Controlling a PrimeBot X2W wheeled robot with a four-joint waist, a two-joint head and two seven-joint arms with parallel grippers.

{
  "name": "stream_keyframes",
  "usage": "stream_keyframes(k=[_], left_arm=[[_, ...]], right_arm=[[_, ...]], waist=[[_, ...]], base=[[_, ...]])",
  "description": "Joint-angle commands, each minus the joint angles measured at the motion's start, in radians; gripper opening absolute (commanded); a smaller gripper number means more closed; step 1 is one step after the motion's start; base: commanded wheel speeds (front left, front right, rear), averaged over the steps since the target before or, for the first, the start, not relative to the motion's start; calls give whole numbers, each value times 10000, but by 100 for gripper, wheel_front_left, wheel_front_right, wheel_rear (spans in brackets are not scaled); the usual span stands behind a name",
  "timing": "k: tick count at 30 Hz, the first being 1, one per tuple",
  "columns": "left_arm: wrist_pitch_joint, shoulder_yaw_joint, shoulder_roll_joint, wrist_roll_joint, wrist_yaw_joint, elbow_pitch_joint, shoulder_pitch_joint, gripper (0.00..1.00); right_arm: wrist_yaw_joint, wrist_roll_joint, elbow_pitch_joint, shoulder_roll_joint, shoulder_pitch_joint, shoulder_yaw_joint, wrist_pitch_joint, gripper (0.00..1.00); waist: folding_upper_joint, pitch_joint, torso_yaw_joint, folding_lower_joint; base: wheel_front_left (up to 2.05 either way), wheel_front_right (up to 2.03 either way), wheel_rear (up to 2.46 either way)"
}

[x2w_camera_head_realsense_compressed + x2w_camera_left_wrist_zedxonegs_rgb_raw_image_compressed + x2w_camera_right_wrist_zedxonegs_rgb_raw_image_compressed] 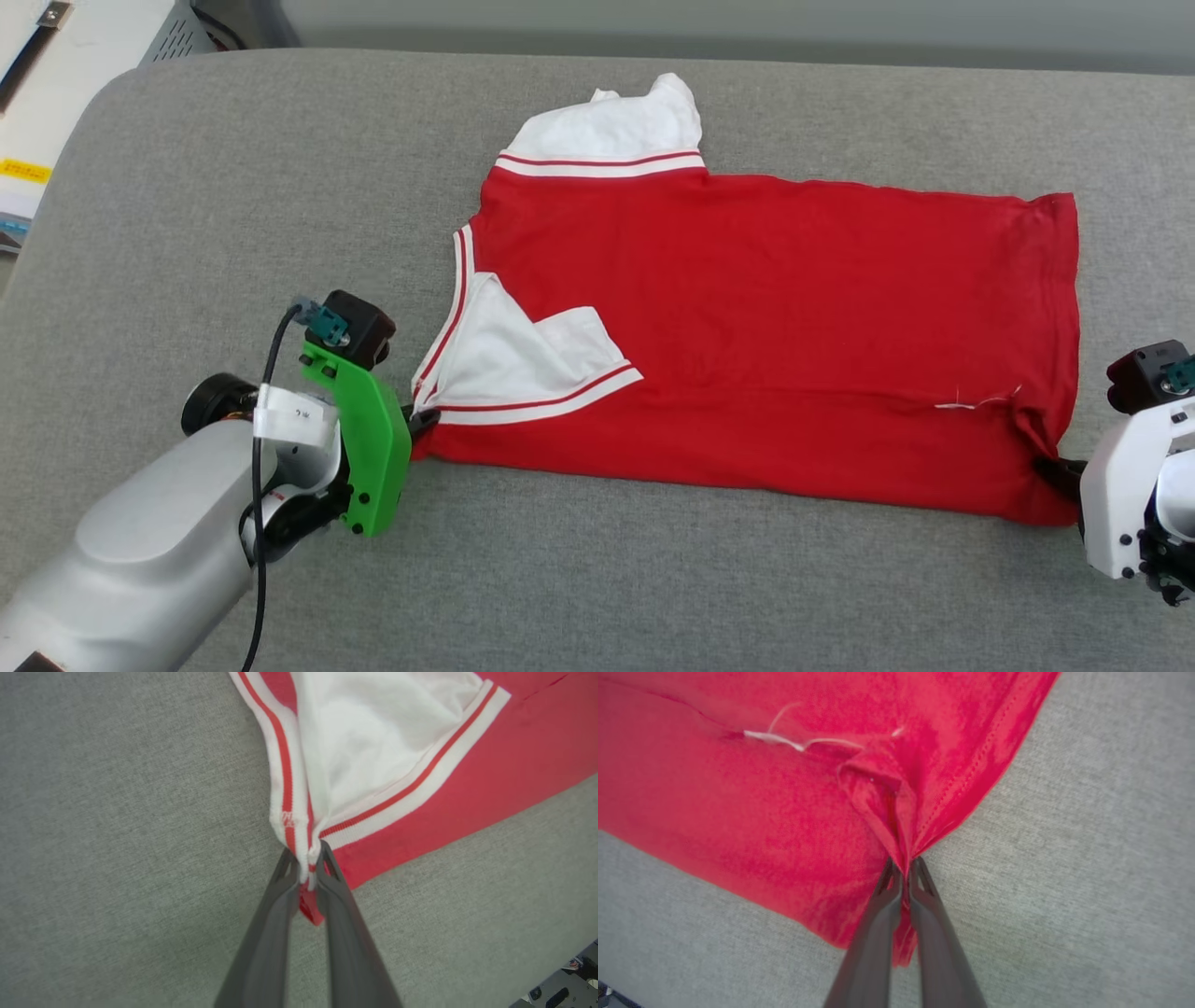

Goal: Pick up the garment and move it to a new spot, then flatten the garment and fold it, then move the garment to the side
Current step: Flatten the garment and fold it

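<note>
Garment [794, 327] lies spread sideways on the grey cushion [233, 187], with the left gripper [306, 868] clenched on its near collar-side corner and the right gripper [903, 870] clenched on its near hem corner; recommended: lift both corners level, edge taut, for a square fold.

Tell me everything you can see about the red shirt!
The red shirt looks like soft fabric, with white sleeves edged in thin red stripes and a striped collar. It lies mostly flat, stretched sideways on the grey cushion, one sleeve folded onto the body. The left gripper pinches its collar-end corner; the right gripper pinches a bunched hem corner.
</note>
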Motion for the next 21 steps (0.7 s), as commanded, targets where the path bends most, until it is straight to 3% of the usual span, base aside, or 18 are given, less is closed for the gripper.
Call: stream_keyframes(k=[1,9,21], left_arm=[[-85,13,56,-90,-6,47,190,0],[-230,48,436,-321,16,-341,684,0],[-295,-43,1402,-544,579,-1987,1794,0]], right_arm=[[-7,73,54,12,150,125,-135,0],[-7,506,-641,-293,510,-17,-763,0],[-7,808,-1853,-694,1858,-859,-637,0]], waist=[[0,-227,-70,0],[0,-845,-150,0],[0,-1350,-221,0]], base=[[0,0,0],[0,0,0],[0,0,0]])
